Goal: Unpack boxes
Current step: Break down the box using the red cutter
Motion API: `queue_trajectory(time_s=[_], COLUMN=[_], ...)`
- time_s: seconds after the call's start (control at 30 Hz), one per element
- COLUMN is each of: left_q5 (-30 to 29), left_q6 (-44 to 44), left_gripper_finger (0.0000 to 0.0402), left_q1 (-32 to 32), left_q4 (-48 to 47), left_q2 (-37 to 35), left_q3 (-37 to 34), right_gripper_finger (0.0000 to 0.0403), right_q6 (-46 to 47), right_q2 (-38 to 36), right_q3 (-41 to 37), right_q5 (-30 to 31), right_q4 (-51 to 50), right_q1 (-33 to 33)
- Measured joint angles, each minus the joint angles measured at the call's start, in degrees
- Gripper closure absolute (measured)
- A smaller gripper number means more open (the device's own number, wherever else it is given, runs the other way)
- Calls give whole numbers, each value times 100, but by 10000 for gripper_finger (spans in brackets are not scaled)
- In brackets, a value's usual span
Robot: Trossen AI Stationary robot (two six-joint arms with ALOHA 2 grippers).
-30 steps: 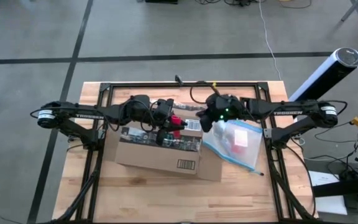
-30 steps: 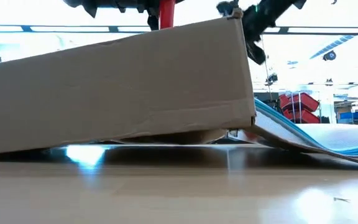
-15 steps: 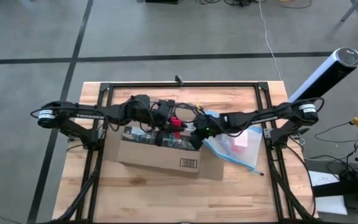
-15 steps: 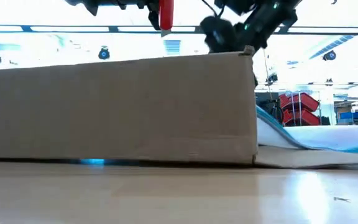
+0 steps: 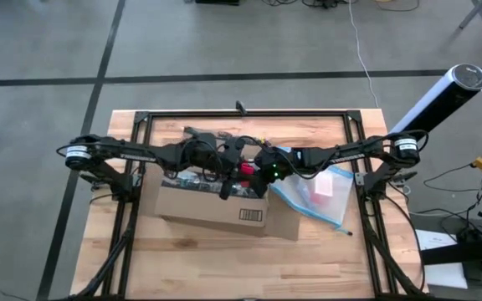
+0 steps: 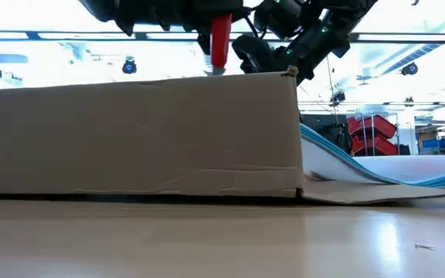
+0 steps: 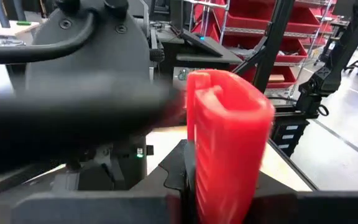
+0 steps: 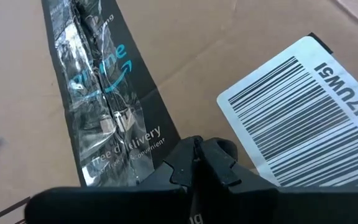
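We see both arms stretched inward, the left gripper (image 5: pixel 228 180) and the right gripper (image 5: pixel 258 171) nearly meeting; the right's fingers (image 8: pixel 219 163) are pressed together.

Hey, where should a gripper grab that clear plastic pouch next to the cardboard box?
Probably the clear plastic pouch's outer blue-trimmed corner, approached from the table's right side: it lies flat and its other end meets the cardboard box, where the right gripper and left gripper crowd.

Grey concrete floor (image 5: pixel 48 50) with dark tape lines all around the wooden table (image 5: pixel 224 267). Red bins on wire shelving (image 7: pixel 253 37) out back, plus long ceiling light strips (image 6: pixel 68 35) overhead, pretty bright.
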Motion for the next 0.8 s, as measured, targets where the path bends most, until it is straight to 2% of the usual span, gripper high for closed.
queue_trajectory(time_s=[0.17,0.4,0.8], left_q5=[11,134,122], left_q6=[7,21,-6], left_gripper_finger=[370,370,370], left_q1=[1,4,1], left_q4=[423,510,551], left_q2=[308,596,348], left_q3=[9,9,20], right_gripper_finger=[403,403,403], right_q6=[-6,-12,-84], right_q2=[-40,-120,-724], right_q3=[-8,-12,-12], right_q5=[-86,-240,-195], right_q4=[-22,-68,-156], right_q1=[-9,-11,-11])
